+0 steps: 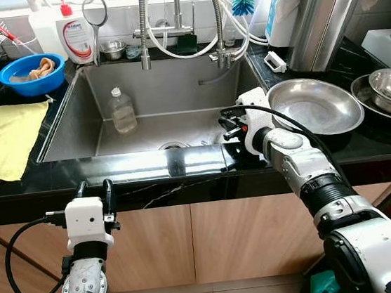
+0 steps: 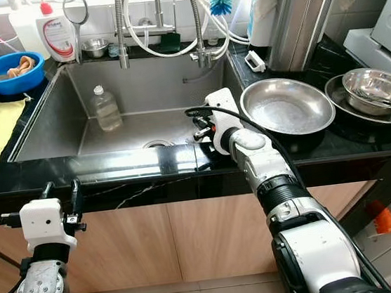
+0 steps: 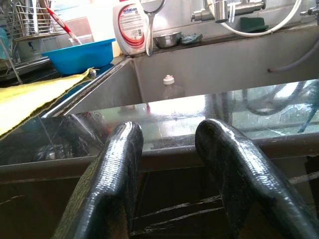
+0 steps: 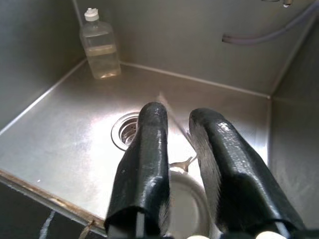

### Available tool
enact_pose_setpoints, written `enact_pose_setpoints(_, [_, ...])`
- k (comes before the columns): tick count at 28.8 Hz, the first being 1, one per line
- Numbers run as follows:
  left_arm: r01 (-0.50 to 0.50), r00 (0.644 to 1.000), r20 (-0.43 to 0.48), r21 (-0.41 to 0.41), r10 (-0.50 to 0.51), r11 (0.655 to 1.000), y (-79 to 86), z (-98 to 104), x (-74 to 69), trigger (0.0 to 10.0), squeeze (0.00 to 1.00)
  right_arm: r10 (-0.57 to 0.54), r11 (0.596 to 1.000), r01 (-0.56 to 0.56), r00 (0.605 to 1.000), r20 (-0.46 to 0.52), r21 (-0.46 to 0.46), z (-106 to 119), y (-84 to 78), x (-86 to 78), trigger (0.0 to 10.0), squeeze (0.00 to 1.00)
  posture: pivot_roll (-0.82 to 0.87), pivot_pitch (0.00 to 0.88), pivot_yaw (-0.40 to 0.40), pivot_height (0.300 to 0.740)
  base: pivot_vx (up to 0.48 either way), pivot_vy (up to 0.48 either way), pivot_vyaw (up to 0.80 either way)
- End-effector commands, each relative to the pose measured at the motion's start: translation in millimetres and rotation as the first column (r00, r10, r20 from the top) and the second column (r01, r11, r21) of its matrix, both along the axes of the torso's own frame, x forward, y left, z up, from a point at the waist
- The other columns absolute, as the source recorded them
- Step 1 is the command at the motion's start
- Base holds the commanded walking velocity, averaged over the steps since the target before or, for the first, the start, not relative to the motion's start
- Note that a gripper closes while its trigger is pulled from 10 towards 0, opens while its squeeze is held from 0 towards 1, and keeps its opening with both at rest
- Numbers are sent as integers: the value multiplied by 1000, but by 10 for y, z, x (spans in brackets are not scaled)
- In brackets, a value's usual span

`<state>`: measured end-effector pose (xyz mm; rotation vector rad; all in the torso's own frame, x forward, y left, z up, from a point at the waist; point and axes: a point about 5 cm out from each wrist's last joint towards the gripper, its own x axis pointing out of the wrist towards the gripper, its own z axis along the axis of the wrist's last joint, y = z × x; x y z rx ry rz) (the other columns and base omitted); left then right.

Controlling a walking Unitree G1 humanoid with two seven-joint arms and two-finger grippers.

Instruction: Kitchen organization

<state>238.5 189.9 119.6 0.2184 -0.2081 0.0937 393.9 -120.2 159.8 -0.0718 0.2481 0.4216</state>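
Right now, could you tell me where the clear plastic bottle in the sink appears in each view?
Left eye view: clear plastic bottle stands upright, left rear of the sink.
Right eye view: same spot.
Left wrist view: its white cap peeks over the sink's front rim.
Right wrist view: far corner.
Shared landmark: the sink.

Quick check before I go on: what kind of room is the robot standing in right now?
Most likely a home kitchen, at the sink counter. A deep stainless steel sink with chrome taps sits in a black countertop, with a white dish-soap bottle behind it and steel bowls on the right.
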Motion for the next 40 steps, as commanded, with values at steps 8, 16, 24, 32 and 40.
enact_pose_setpoints(8, [33,992,-123,1,-33,999,-57,-211,-50,10000,0,-112,986,134,975,191,-104,383,-113,80,10000,361,-16,0,-58,740,0,0,0])
enact_pose_setpoints(16, [38,992,-124,-5,-38,999,-76,-201,-41,10000,0,-214,954,252,952,217,-165,517,-267,35,10000,1000,-25,0,-58,740,0,0,0])
enact_pose_setpoints(24, [44,991,-127,-8,-45,999,-98,-186,-41,10000,0,-300,918,328,942,153,-221,363,-408,-37,10000,1000,-31,1,-55,740,0,0,0])
enact_pose_setpoints(32, [47,990,-133,-13,-49,999,-109,-177,-46,10000,0,-347,894,370,928,133,-252,337,-482,-57,10000,0,-34,6,-55,740,0,0,0])
enact_pose_setpoints(40, [51,989,-138,-13,-52,999,-110,-170,-42,10000,0,-384,883,395,918,96,-253,248,-528,-80,10000,0,-36,15,-52,740,0,0,0])
